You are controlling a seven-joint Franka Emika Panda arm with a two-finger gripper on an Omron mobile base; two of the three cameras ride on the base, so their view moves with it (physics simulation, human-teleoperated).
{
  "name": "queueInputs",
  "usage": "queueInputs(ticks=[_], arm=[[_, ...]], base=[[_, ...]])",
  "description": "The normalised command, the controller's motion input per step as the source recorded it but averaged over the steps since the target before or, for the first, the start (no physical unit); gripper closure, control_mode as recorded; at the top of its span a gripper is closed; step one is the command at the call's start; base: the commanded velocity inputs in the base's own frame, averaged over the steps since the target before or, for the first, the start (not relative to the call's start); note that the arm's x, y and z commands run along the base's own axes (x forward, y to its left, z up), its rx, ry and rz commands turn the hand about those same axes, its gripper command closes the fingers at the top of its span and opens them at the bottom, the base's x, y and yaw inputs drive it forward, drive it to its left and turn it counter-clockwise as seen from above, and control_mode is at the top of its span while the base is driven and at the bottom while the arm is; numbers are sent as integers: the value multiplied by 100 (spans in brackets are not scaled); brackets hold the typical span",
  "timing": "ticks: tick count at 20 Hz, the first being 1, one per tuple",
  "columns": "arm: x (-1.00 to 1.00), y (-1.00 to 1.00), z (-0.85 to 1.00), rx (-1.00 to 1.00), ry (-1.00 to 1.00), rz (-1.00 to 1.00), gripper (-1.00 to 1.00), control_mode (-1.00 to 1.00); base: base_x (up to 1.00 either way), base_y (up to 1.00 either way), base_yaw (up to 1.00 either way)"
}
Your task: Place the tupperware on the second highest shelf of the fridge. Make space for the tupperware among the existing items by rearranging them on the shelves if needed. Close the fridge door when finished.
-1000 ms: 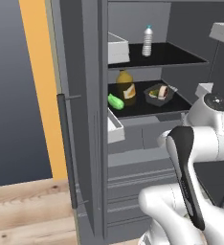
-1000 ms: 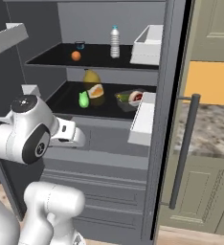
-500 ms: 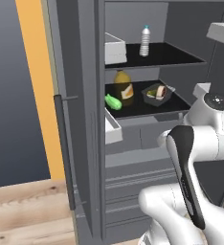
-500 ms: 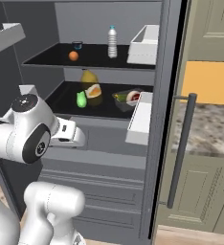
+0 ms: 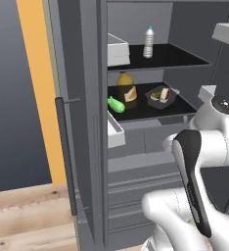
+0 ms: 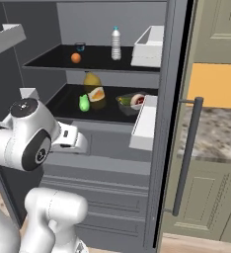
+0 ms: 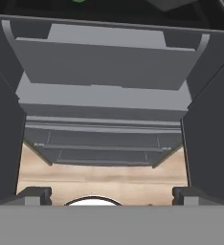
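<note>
The fridge (image 6: pixel 112 163) stands with both doors open. The tupperware (image 6: pixel 132 101) (image 5: pixel 161 96), showing a red slice and green inside, rests at the right of the second highest shelf (image 6: pixel 68 101), the lower of two black boards. Beside it lie a green vegetable (image 6: pixel 84 103) and a yellow-orange piece (image 6: pixel 94 90). A clear bottle (image 6: pixel 116 43) and an orange (image 6: pixel 76 58) sit on the top shelf. My gripper (image 7: pixel 112 194) is open and empty, with fingertips (image 7: pixel 35 194) wide apart. It hangs below that shelf, facing the grey drawer front (image 7: pixel 109 67).
The right fridge door (image 6: pixel 174 123) has a long bar handle (image 6: pixel 186 155) and pale bins (image 6: pixel 144 121). The left door (image 5: pixel 80 147) carries bins (image 5: pixel 114 131) too. My white arm (image 6: pixel 28 143) fills the near left. The low drawers (image 7: pixel 104 148) sit above the wooden floor (image 7: pixel 104 174).
The whole picture has shifted very slightly, so the camera moved a little. The arm keeps its pose and the gripper stays open; the items on the shelves have not moved.
</note>
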Motion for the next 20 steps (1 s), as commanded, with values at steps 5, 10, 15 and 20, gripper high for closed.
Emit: queueInputs(ticks=[5,10,15,20], arm=[[-71,23,0,-7,-25,14,-100,-100],[-22,96,3,-32,-11,19,-100,-100],[-38,95,-2,-32,-3,22,-100,-100],[-8,100,-4,-31,-2,11,-100,-100]], base=[[0,0,0],[0,0,0],[0,0,0],[0,0,0]])
